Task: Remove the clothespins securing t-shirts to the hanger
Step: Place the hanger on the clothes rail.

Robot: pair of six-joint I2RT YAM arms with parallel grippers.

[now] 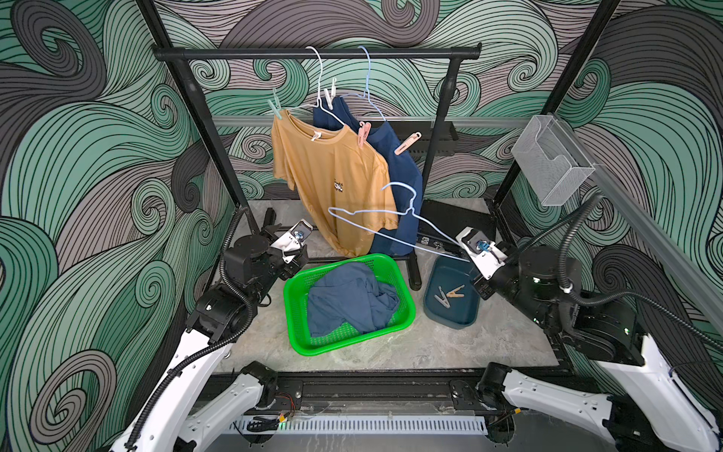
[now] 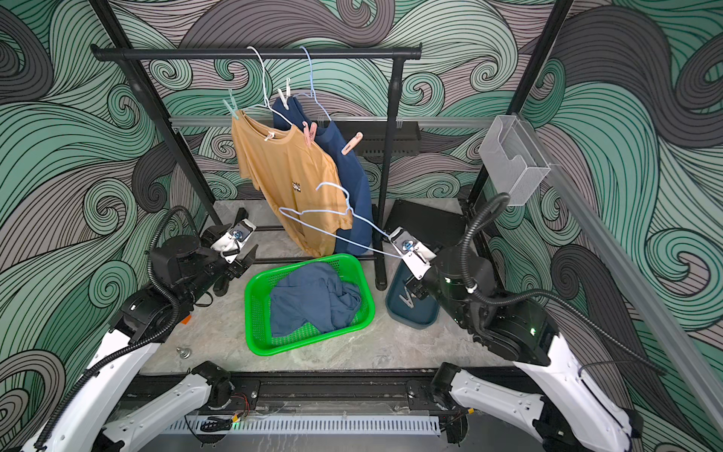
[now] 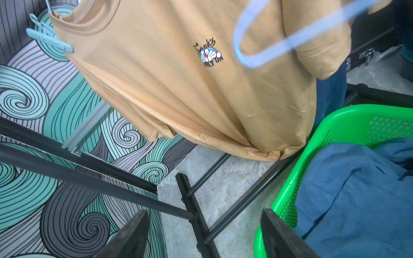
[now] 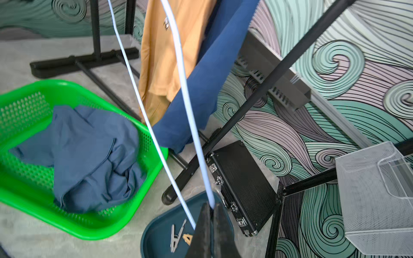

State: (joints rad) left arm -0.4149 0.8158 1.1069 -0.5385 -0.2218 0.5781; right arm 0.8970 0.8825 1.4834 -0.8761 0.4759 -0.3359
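Observation:
On the rack hang a mustard-tan t-shirt [image 1: 332, 176] and, behind it, a navy t-shirt [image 1: 403, 176]. A mint clothespin [image 1: 276, 107] and a pink one [image 1: 364, 135] grip the tan shirt's shoulders. A white clothespin [image 1: 330, 94] and a peach one [image 1: 407, 143] grip the navy shirt. A medium blue t-shirt [image 1: 348, 297] lies crumpled in the green basket [image 1: 291, 309]. My right gripper [image 4: 211, 206] is shut on the end of a bare light-blue hanger [image 1: 391, 213], held over the tray. My left gripper [image 3: 204, 214] is open and empty, beside the basket's far left corner.
A dark teal tray [image 1: 450, 317] right of the basket holds two loose clothespins [image 1: 442, 299]. The black rack's foot [image 1: 414, 274] stands between basket and tray. A black case [image 4: 241, 185] lies behind the tray. A clear mesh bin [image 1: 551, 160] hangs on the right rail.

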